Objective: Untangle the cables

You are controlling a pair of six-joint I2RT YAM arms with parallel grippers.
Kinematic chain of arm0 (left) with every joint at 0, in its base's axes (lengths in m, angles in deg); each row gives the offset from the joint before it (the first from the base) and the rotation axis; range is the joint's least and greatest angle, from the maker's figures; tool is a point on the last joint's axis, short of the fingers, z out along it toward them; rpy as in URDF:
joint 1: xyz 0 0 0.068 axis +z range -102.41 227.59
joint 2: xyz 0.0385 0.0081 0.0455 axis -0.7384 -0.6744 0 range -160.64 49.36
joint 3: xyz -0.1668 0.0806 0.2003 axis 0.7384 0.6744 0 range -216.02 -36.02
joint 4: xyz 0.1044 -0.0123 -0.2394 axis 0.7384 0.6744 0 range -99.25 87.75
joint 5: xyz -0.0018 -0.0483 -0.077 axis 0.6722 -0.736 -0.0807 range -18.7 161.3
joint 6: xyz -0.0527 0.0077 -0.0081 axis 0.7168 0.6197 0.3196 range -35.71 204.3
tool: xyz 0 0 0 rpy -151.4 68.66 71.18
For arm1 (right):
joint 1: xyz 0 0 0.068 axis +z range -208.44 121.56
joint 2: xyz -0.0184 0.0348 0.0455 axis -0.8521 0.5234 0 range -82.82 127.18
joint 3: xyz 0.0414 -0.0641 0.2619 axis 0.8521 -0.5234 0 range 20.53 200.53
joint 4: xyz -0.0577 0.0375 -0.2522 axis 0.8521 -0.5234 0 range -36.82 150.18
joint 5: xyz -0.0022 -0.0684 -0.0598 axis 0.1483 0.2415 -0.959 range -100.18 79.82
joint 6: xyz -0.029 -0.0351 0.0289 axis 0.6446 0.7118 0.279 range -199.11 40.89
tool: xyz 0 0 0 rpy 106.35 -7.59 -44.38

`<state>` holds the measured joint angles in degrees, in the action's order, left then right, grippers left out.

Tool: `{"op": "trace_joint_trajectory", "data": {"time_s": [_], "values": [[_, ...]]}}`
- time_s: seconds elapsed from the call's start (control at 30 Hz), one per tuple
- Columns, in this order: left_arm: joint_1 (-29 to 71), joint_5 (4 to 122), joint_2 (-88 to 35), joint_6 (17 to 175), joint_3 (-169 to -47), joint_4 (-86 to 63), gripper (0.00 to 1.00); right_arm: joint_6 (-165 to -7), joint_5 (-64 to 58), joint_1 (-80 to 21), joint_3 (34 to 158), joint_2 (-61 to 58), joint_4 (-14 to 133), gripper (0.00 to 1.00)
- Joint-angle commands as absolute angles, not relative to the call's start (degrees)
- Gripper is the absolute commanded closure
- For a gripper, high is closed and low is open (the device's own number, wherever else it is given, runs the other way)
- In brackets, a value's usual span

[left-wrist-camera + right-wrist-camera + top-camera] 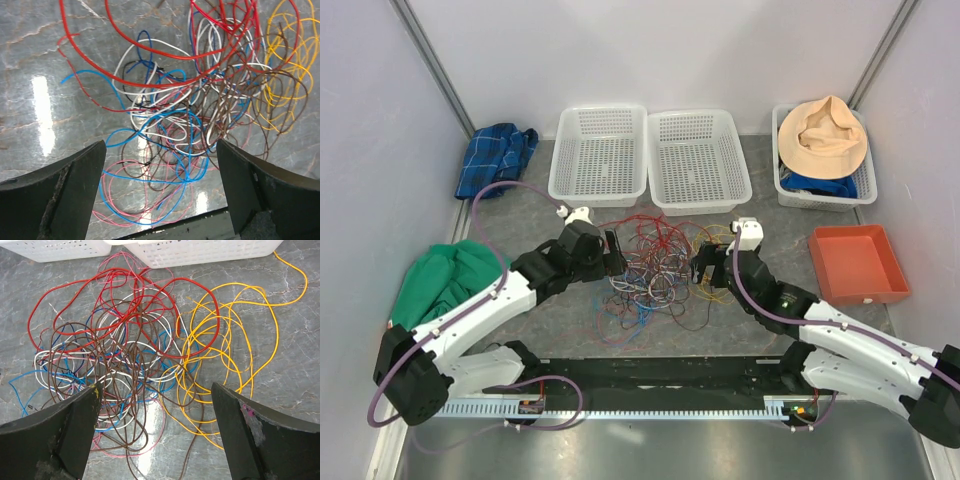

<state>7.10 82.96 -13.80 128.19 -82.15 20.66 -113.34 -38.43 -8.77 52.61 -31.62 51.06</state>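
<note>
The cables (655, 270) lie in one tangled heap on the grey table between my two grippers. The left wrist view shows red (165, 57), white, blue (150, 175), pink, brown and yellow loops. The right wrist view shows red (115, 295), brown (120, 390), white, blue and yellow (225, 340) loops. My left gripper (613, 252) hangs open and empty over the heap's left edge (161, 165). My right gripper (703, 268) hangs open and empty over the heap's right side (155, 410). Neither touches a cable.
Two empty white baskets (598, 155) (700, 160) stand just behind the heap. A third basket (870, 195) at the back right holds a tan hat. An orange tray (855, 262) sits right. A blue plaid cloth (495, 155) and green cloth (445, 280) lie left.
</note>
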Motion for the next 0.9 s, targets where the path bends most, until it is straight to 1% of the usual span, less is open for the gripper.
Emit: {"op": "trace_joint_trajectory", "data": {"time_s": [0.0,0.1,0.13,0.2,0.27,0.3,0.43,0.6,0.67,0.77,0.8,0.83,0.87], "values": [[7.25,80.97,-11.11,127.01,-81.29,15.45,0.0,-113.03,-38.39,-8.61,51.3,-33.16,53.67,0.02],[7.25,80.88,-8.92,125.6,-79.0,12.2,0.0,-113.73,-38.04,-8.61,50.77,-33.08,54.2,0.03],[7.25,80.88,-8.82,125.52,-78.91,11.5,0.02,-113.56,-37.34,-8.61,50.77,-33.07,54.2,0.03],[7.16,80.09,-9.7,124.73,-79.26,9.91,0.09,-113.21,-36.2,-8.52,50.68,-33.16,54.38,0.04],[6.9,76.33,-12.15,123.33,-80.05,6.51,0.15,-113.03,-34.88,-8.61,50.59,-33.42,54.47,0.04],[6.55,74.31,-13.21,122.8,-80.23,5.44,0.23,-112.86,-34.44,-8.61,50.59,-33.69,54.47,0.04],[2.87,75.96,-20.14,121.21,-84.17,4.19,0.24,-112.94,-34.26,-8.61,50.24,-36.05,54.03,0.03],[2.33,76.31,-29.54,121.03,-87.34,3.93,0.28,-113.03,-34.7,-8.61,50.15,-38.7,52.01,0.04],[2.33,76.84,-31.4,121.12,-88.31,3.84,0.29,-113.12,-34.96,-8.61,50.15,-39.4,51.13,0.04],[2.33,77.19,-34.31,120.51,-89.54,3.84,0.37,-113.29,-35.23,-8.61,49.98,-39.76,50.34,0.04],[2.33,76.93,-34.83,120.33,-89.81,3.93,0.44,-113.29,-35.49,-8.61,50.06,-39.93,50.34,0.04],[2.33,76.75,-35.71,119.98,-90.07,3.93,0.47,-113.29,-35.75,-8.61,49.89,-39.76,50.16,0.04],[2.33,76.58,-35.98,119.63,-90.33,3.93,0.54,-113.29,-35.84,-8.61,49.89,-39.75,49.99,0.04]]}}
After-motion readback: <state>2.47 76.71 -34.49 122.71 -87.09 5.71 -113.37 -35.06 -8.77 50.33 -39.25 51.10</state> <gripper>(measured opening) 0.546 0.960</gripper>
